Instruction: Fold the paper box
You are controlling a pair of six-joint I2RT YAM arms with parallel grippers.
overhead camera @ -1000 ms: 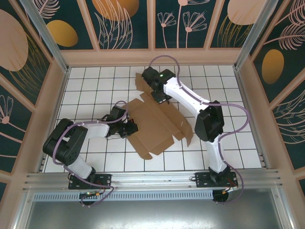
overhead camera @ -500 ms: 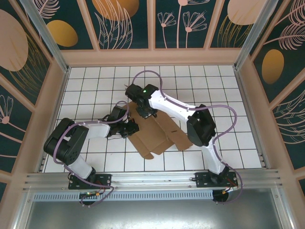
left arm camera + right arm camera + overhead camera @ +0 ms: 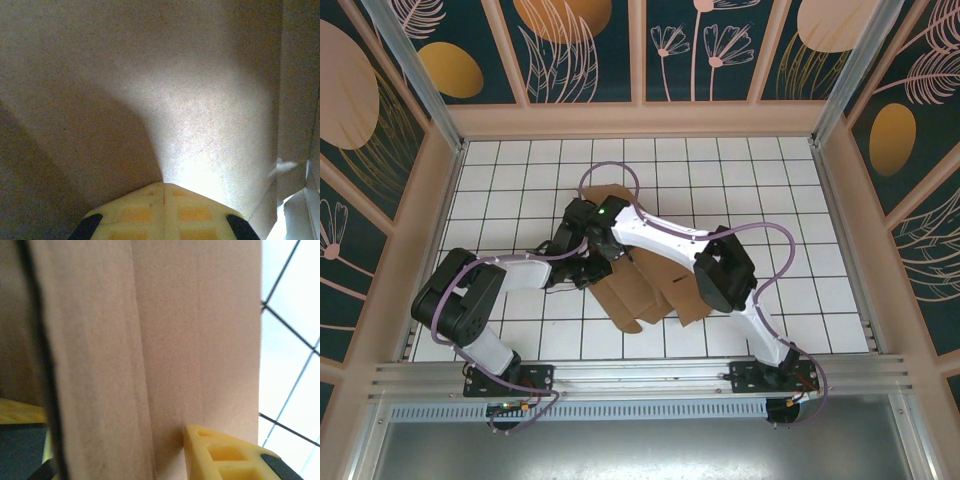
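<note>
1. The paper box (image 3: 638, 292) lies mid-desk, just beyond my bases. It is plain brown card, partly folded, and its near flaps rest on the white tiled desk (image 3: 800, 250).
2. My left jaws reach its left edge, clenched. Their yellow pads (image 3: 162, 210) meet at a seam, with bare card (image 3: 150, 75) close ahead. I cannot tell whether any card sits between them.
3. My right jaws hang over the box's left part. A creased panel (image 3: 200, 340) stands between their fingers (image 3: 220, 452); I cannot tell whether they pinch it.
4. Farthest, one flap (image 3: 610, 190) pokes out beyond my right wrist.
</note>
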